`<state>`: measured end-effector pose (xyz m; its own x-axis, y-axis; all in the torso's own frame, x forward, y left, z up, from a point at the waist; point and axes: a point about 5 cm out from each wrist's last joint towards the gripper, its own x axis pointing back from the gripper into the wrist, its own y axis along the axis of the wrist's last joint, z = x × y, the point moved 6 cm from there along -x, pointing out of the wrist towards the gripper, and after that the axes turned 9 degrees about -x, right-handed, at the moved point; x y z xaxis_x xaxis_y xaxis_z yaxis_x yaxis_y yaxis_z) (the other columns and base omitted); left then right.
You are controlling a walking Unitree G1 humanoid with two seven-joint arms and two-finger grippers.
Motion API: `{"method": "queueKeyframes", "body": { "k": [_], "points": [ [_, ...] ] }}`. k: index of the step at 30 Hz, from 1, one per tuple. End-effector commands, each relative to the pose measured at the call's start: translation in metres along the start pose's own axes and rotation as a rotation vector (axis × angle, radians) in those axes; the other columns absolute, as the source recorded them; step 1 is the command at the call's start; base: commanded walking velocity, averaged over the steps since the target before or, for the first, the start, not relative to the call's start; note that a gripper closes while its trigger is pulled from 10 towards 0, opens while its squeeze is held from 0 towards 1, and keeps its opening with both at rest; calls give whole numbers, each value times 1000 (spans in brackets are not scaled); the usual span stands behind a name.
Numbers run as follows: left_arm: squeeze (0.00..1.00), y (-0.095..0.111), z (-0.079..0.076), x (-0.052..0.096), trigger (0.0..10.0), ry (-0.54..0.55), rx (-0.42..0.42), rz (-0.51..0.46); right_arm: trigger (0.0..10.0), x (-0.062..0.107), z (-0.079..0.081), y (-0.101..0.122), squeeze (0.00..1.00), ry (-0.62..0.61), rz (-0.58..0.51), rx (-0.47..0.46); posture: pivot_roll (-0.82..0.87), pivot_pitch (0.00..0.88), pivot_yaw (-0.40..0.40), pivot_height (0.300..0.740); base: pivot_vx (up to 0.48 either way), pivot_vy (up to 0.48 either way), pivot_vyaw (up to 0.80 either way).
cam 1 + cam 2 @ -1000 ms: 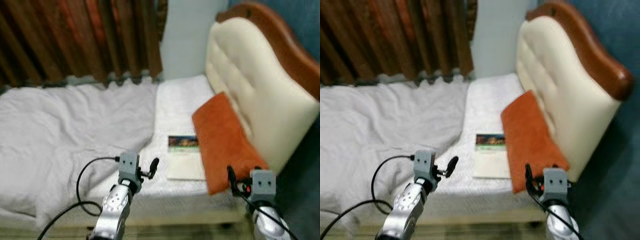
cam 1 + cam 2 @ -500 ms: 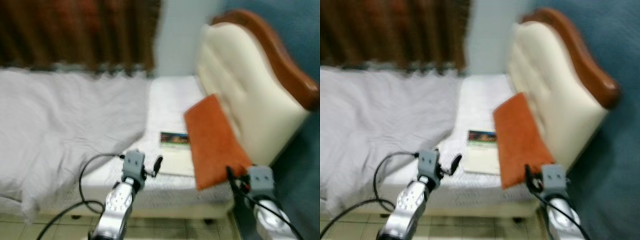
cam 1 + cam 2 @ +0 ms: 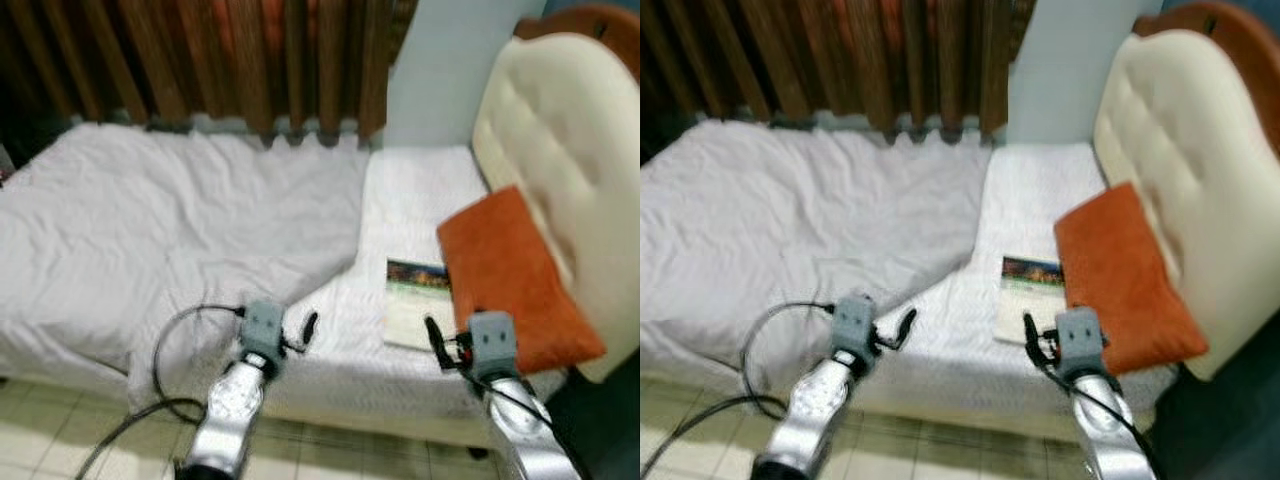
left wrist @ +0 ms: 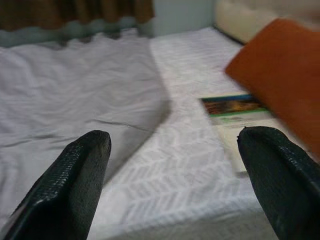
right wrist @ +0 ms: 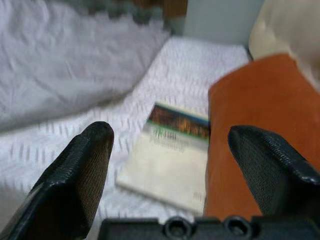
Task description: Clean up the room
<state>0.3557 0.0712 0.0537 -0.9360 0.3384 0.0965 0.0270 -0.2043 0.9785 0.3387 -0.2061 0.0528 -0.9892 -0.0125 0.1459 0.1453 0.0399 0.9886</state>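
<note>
We hold both grippers wide open and empty before the bed; the cream paperback book (image 3: 412, 302) lies flat beside the orange rectangular cushion (image 3: 515, 276); our right gripper (image 5: 175, 165) should approach low, squarely.
</note>
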Motion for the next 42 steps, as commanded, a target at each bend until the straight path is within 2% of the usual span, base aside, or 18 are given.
{"method": "queueKeyframes", "body": {
  "k": [1,6,9,13,15,17,19,22,24,26,27,31,38,42],
  "points": [
    [0,-1,2,-1,10000,-11,-24,9,10000,-3,1,3,0,-2,-10,-9,-87,68,-12,740,277,394,0],
    [0,1,5,-6,10000,-23,-50,20,10000,-5,6,1,0,16,0,-11,-88,79,-6,740,278,392,0],
    [0,2,7,-9,10000,-30,-62,25,10000,-6,7,-3,0,21,15,-4,-89,78,-2,740,277,390,-800],
    [0,2,9,-5,10000,-23,-38,11,10000,-4,6,0,0,18,-4,1,-89,76,-1,740,277,392,-400],
    [0,0,11,7,10000,-17,8,-5,10000,2,3,2,0,12,-15,-9,-87,76,-2,740,0,0,0],
    [0,-2,16,24,10000,-4,7,-23,10000,14,-3,1,0,-2,-20,-19,-76,75,-7,740,0,0,0],
    [0,-5,22,35,10000,10,-11,-20,10000,23,-6,-2,0,-9,-16,-24,-69,72,-7,740,0,0,0],
    [0,-9,32,42,10000,39,-38,6,10000,29,-11,-9,0,-23,-1,-31,-57,68,-4,740,0,0,0],
    [0,-11,42,38,10000,83,-68,27,10000,28,-13,-16,0,-30,18,-32,-41,54,-1,740,0,0,-391],
    [0,-10,43,36,10000,90,-73,29,10000,26,-12,-16,0,-27,22,-33,-41,54,-1,740,0,0,-781],
    [0,-3,46,29,10000,110,-84,19,10000,18,-7,-10,0,-12,11,-34,-42,40,-2,740,0,0,-775],
    [0,-2,46,26,10000,119,-66,23,10000,14,-4,-5,0,-3,1,-32,-44,36,-3,740,0,0,-775],
    [0,-5,32,23,10000,100,-78,35,10000,13,-1,-7,0,23,11,-48,-50,31,-10,740,0,0,-775],
    [0,-6,24,23,10000,82,-41,33,10000,16,1,-12,0,31,33,-36,-56,39,-11,740,103,0,-773]
  ]
}}
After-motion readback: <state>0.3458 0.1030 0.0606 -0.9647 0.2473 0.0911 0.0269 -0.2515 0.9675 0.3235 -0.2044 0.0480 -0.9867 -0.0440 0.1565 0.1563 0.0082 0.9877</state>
